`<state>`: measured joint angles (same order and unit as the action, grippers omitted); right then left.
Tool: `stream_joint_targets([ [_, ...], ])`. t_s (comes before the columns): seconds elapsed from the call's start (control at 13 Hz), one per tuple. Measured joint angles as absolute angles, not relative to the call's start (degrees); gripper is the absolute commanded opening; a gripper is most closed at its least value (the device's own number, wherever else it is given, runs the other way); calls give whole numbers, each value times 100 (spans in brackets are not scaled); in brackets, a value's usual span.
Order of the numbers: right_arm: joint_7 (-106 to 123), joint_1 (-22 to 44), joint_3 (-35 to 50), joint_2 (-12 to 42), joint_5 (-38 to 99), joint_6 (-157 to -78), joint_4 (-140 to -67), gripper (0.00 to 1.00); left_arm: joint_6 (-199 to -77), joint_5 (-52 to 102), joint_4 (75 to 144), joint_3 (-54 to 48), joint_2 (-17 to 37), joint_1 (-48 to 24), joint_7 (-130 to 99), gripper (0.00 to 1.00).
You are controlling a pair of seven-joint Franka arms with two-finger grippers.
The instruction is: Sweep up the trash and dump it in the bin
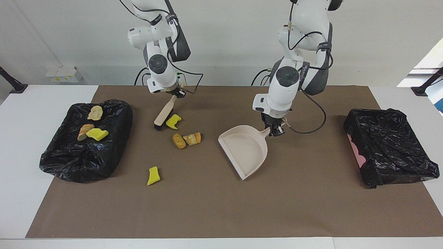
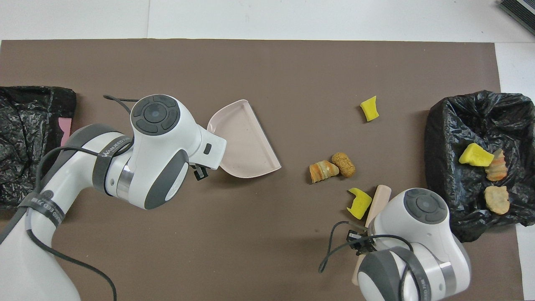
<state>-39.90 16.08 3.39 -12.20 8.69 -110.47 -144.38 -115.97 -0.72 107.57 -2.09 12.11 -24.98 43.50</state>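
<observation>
Here the right gripper [image 1: 175, 92] is clenching the brush [image 1: 163, 114] beside a yellow scrap [image 1: 173, 121], the left gripper [image 1: 276, 129] is gripping the dustpan [image 1: 244, 150] handle, four trash pieces [image 1: 186, 139] are lying on the mat [image 1: 221, 207], and three are sitting in the bin [image 1: 86, 155].

Mat [image 1: 311, 207] brown, desk [image 1: 20, 145] white. Dustpan [image 1: 244, 150] & brush [image 1: 163, 114] beige. Bin bags [image 1: 86, 152] black. Scraps [image 1: 153, 175] yellow or tan-orange.

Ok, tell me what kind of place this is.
Probably a robot lab bench set up for a cleaning trial: two white arms at a table with a brown mat, bag-lined bins, a dustpan and scattered scraps.
</observation>
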Motion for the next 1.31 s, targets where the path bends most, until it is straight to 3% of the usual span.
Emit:
stream_joint_targets([
  [0.46,-3992,1997,356,35,872,-11118,-12973,0,-12569,-81,11661,-253,949,-2516,5463,0],
  [0.85,-3987,2200,380,876,963,-11117,-12024,0,-12841,-87,11975,-296,811,-2646,5465,0],
  [1.31,-2848,2818,402,1126,1980,-11524,-11590,0,-12849,-92,12054,-277,767,-2661,5465,0],
])
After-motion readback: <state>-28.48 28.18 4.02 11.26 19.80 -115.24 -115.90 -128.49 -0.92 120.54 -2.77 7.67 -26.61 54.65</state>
